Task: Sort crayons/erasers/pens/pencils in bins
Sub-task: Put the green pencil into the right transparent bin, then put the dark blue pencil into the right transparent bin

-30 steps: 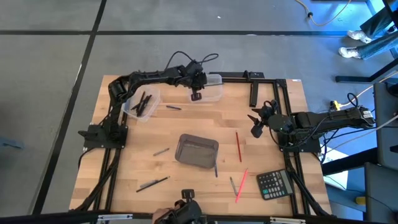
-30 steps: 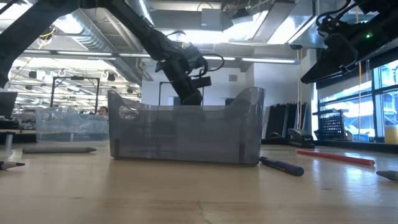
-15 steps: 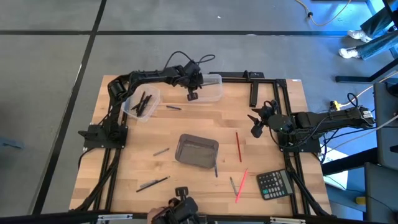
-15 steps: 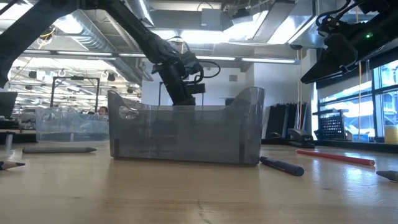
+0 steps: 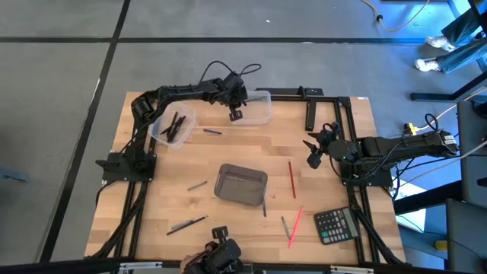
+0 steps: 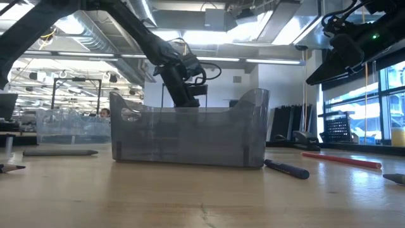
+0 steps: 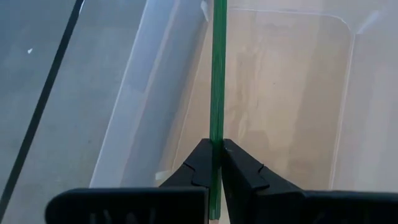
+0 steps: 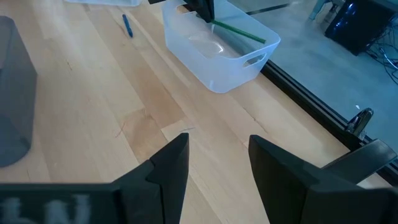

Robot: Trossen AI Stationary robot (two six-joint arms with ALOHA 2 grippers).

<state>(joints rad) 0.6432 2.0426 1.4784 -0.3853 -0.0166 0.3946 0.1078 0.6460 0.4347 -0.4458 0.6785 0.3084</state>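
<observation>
Left gripper: jaws pinched on a green pencil, held over the clear bin at the table's far edge. I'd lower it, keep it inside the rim, then let go. Right gripper waits with jaws part open.

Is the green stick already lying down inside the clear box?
No, the left hand is shut on the green stick, holding it above the clear box.
</observation>
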